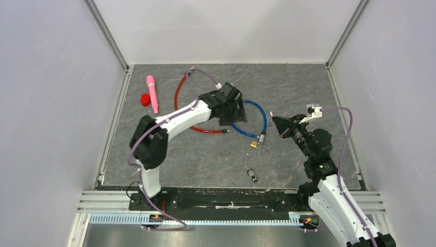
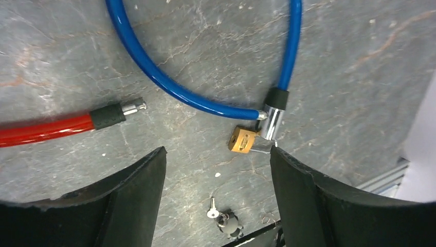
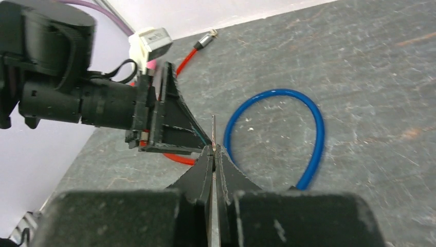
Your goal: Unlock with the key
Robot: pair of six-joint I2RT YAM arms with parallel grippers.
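Note:
A small brass padlock lies on the grey table, hooked to the metal end of a blue cable loop; it also shows from above as the padlock. My left gripper hovers open over the table just short of the padlock, with nothing between its fingers. My right gripper is shut on a thin metal key whose blade sticks out past the tips. That gripper is raised to the right of the blue loop. A second key on a black fob lies on the table.
A red cable curves behind the left arm, its metal tip near the left finger. A pink stick and red cap lie at the back left. White walls enclose the table on three sides.

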